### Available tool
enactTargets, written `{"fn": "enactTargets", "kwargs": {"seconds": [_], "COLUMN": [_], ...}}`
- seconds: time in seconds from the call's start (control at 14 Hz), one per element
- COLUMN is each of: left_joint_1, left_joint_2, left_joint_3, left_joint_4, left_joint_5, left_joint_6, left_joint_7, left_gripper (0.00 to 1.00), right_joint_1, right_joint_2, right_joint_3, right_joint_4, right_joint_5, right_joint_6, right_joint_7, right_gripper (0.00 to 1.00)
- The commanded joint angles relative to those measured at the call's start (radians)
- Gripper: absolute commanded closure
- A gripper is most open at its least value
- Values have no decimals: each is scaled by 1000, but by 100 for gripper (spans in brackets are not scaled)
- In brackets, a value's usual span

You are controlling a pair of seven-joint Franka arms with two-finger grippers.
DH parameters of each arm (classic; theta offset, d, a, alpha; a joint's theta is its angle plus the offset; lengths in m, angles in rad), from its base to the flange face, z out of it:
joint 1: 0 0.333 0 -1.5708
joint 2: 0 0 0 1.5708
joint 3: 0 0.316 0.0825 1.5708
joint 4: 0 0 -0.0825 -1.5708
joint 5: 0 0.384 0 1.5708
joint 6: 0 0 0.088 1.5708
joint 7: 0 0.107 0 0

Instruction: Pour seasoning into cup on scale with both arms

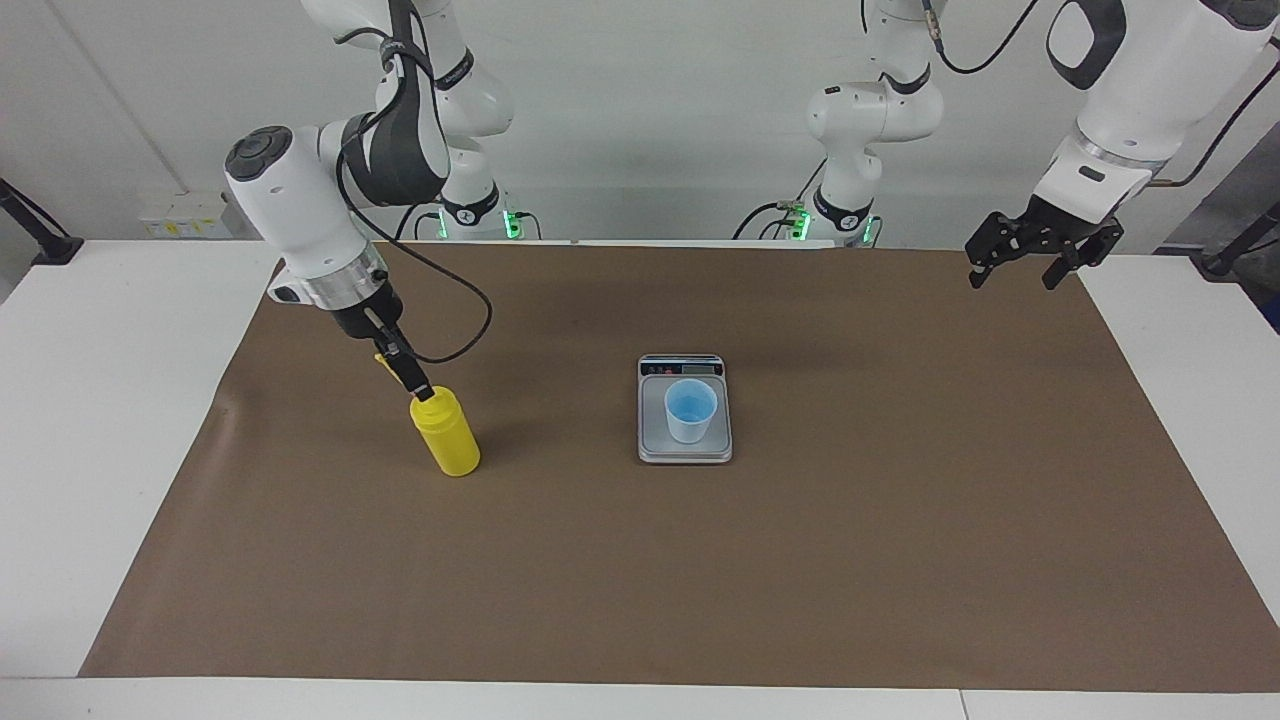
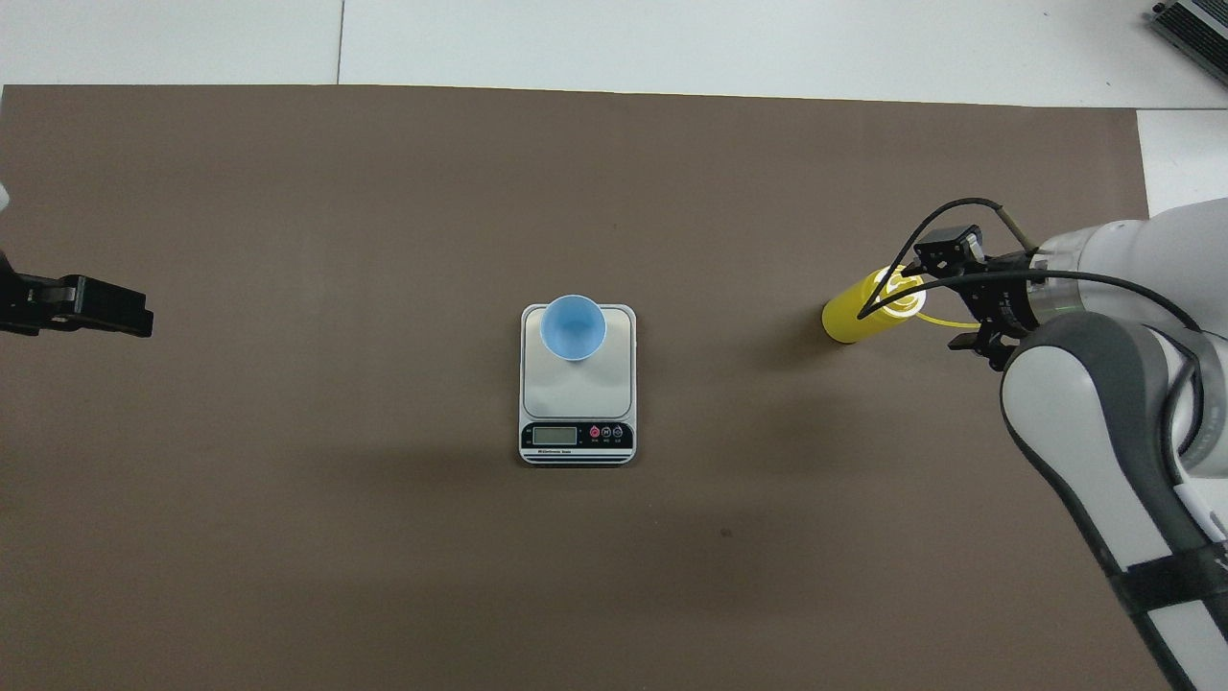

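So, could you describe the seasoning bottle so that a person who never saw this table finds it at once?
On the brown mat, start from the scale in the middle and go toward the right arm's end. There stands the seasoning bottle, tilted, directly under the right gripper. It is the only yellow thing, and taller than the blue cup.

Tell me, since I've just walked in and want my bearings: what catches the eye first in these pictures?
The yellow seasoning bottle stands tilted on the brown mat toward the right arm's end of the table, with the right gripper right at its top. At the middle of the mat, the light-blue cup sits on the scale, its display end nearest the robots. The left gripper waits in the air over the mat's edge at the left arm's end.
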State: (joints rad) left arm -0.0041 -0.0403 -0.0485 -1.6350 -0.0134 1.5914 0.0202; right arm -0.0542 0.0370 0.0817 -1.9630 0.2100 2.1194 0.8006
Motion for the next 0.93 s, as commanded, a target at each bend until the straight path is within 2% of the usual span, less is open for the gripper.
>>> {"fn": "enactTargets", "kwargs": {"seconds": [0.0, 0.36, 0.57, 0.86], "left_joint_1": [7, 7, 7, 7], "left_joint_2": [-30, -30, -30, -30], "left_joint_3": [-4, -4, -4, -4], "left_joint_4": [-32, -32, -32, -32], "left_joint_5": [0, 0, 0, 0], "left_joint_6": [-1, -1, -1, -1], "left_joint_7": [-9, -9, -9, -9], "left_gripper": [0, 0, 0, 0], "right_joint_1": [4, 37, 39, 37], "right_joint_2": [-32, -34, 0, 46], "right_joint_3": [7, 15, 16, 16], "right_joint_4": [-7, 64, 175, 318], "right_joint_5": [-33, -168, -228, -235], "right_joint_6": [-4, -35, -131, -234], "right_joint_7": [-121, -193, -247, -259], "right_gripper": [0, 0, 0, 0]}}
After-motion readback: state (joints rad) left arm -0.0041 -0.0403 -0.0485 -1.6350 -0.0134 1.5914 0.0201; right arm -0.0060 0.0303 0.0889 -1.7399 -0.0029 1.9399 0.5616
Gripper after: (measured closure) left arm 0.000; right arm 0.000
